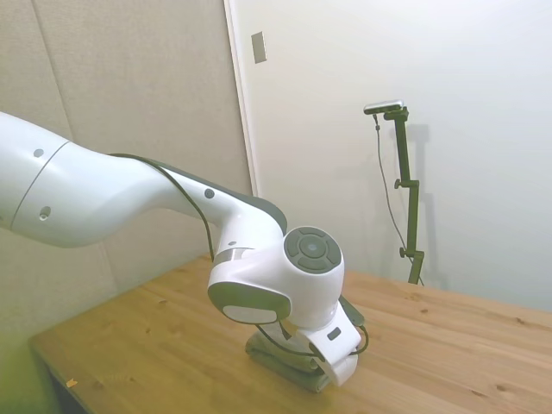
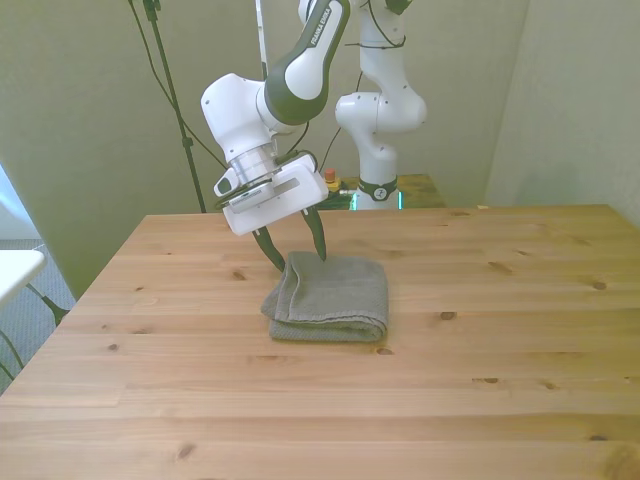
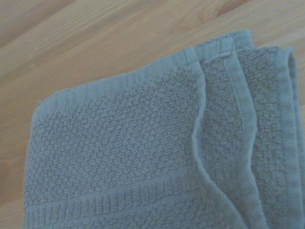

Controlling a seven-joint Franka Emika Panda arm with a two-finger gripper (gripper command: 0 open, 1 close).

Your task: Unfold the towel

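Folded towel (image 2: 330, 298) lying flat on the wooden tabletop (image 2: 480, 380), a thick grey-green terry rectangle with layered edges stacked along its side toward the front view's left. The claw (image 2: 297, 250) stands released, its two dark fingers spread apart and pointing down at the towel's far corner on that same side, one fingertip at the far edge of the cloth, the other just off its layered side. In the side view the wrist housing covers most of the towel (image 1: 280, 360). The wrist view shows the towel's (image 3: 143, 157) corner, with hemmed borders and overlapping layers.
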